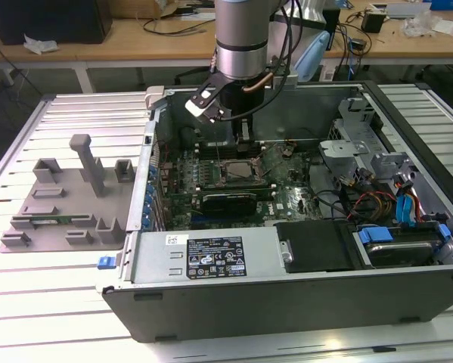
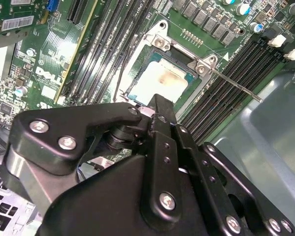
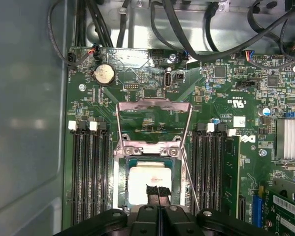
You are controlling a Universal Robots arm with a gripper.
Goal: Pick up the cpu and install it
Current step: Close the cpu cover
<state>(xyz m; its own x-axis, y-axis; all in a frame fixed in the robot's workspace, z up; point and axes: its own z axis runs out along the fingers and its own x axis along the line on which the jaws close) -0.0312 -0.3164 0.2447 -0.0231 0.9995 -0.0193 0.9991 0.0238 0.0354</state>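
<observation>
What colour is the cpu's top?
The cpu is pale silvery-grey with a brownish smudge; clearest in the second wrist view.

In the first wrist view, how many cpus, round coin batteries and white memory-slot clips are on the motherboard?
cpu: 1
round coin battery: 1
white memory-slot clips: 4
Total: 6

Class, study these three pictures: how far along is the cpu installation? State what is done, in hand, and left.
Done: the small silvery square cpu lies flat in its metal-framed socket. In hand: the black gripper hangs right at one edge of the chip; contact cannot be judged. Left: the hinged metal retention frame stands open, not clamped over the chip.
</observation>
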